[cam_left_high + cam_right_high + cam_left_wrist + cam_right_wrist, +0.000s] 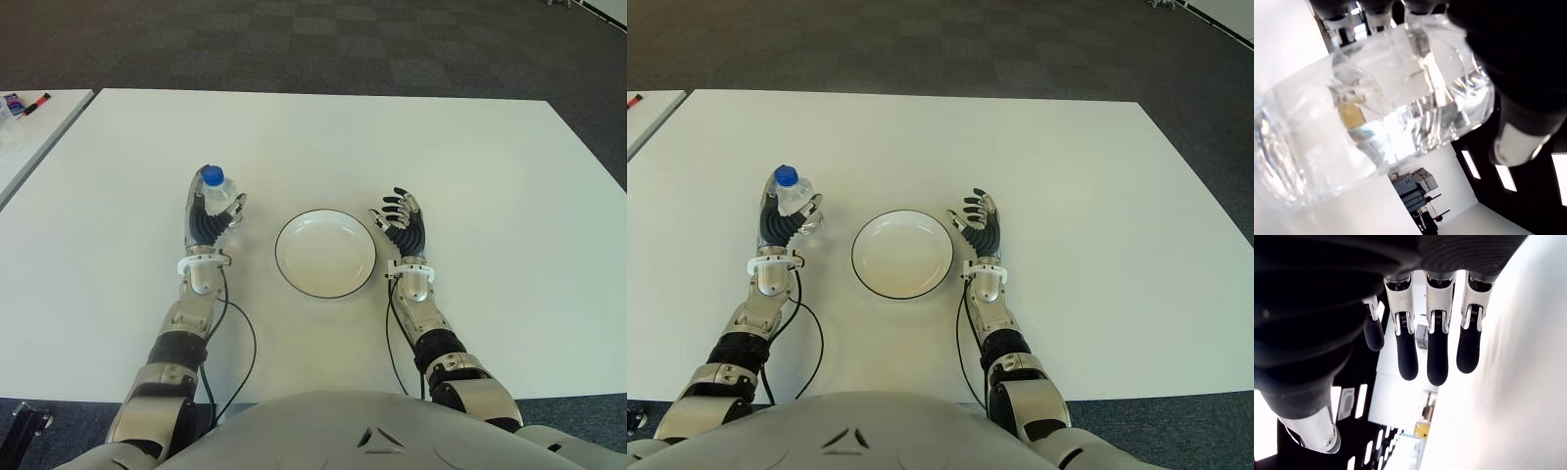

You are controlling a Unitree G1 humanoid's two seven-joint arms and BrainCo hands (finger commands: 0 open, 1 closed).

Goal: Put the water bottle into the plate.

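1. Although the plate [325, 254] lies bare in front of the robot's torso, nothing has been set in it yet, so the delivery itself is all that remains.
2. To the plate's left, the left hand [208, 223] is wrapped around the water bottle [217, 199]; the left wrist view shows the clear ribbed body pressed against the palm with dark fingers [1520, 73] curled over it. The grasp looks made, so I judge the pick finished and the carry not yet begun.
3. The bottle stands roughly upright in that hand, its blue cap [212, 175] on the side farther from the robot than the plate's near rim, and it is beside the plate, apart from it. Whether its base touches the bench [323, 137] or hangs just off it, I cannot tell.
4. To the plate's right, the right hand [402, 227] shows with its palm turned inward and its fingers [1407, 352] loosely extended, holding nothing, just beside the rim.
5. Both forearms run from the torso out past the plate's near edge, roughly parallel, flanking it.
6. What is left, as I read it: a short sideways move of the left hand over the plate, then a lowering and release.
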